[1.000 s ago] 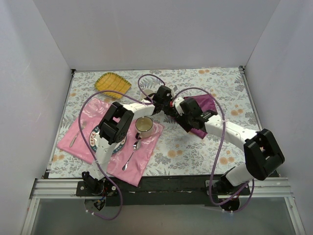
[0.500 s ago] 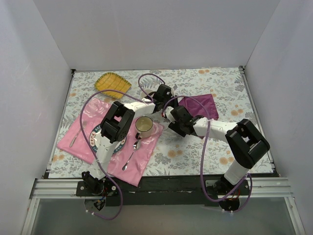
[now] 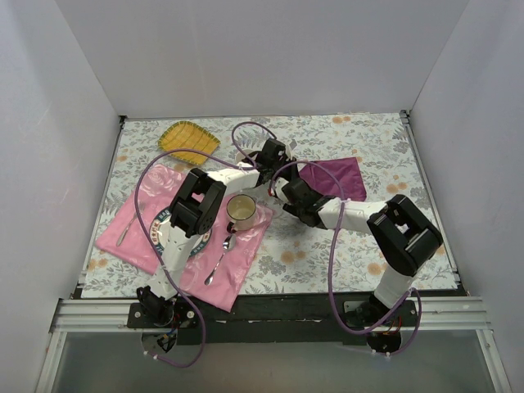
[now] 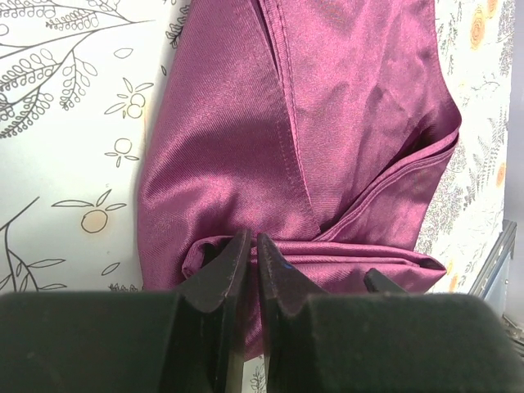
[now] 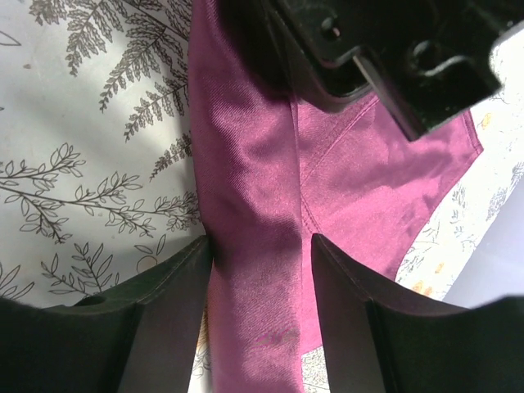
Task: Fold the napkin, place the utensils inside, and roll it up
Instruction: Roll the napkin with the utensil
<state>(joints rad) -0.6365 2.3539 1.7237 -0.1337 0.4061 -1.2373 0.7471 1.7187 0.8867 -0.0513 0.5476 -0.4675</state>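
Top view: the napkin (image 3: 340,176) lies toward the bench's (image 3: 368,262) far right side, with both arms meeting at its left edge. Left wrist: the left hand (image 4: 248,241) pinches the napkin's fold. Right wrist: the right hand (image 5: 260,246) is spread, straddling the cloth. Earlier, the right arm covered more of the napkin.

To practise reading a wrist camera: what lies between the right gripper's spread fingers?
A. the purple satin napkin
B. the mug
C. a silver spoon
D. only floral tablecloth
A: in the right wrist view, a strip of the purple satin napkin runs between the two spread fingers of the right gripper, with floral tablecloth showing only off to the side.
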